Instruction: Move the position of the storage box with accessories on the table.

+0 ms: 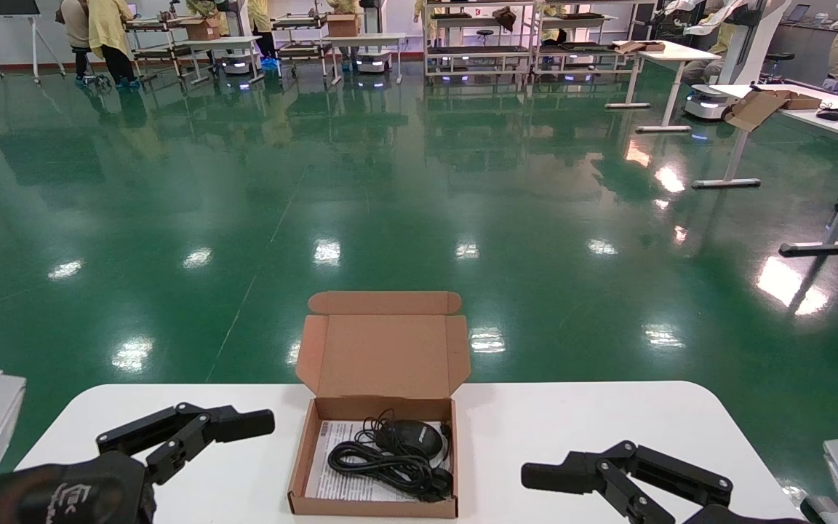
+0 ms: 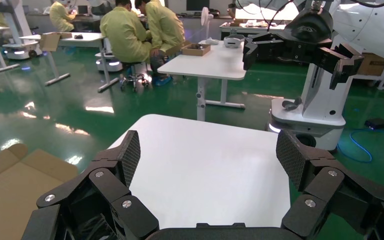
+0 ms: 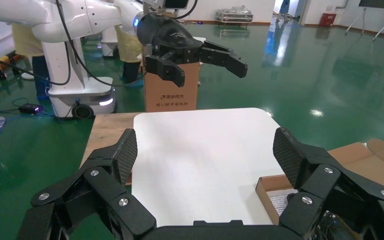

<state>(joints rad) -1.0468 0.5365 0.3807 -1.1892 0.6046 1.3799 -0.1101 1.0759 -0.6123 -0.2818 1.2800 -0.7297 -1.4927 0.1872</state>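
one box mid tabletop, near the far edge: shallow brown corrugated cardboard, lid hinged at the far side and standing upright, two ear flaps splayed out, tuck flap on top. inside: one mouse, black, smooth, rounded; one black cable coiled in loops beside it; one white printed sheet flat under both. tabletop is white, smooth, rounded corners. two tools, black, with textured pads. left tool just left of the box, fingers spread, holding nothing. right tool right of the box, fingers spread, holding nothing. neither touches the box.
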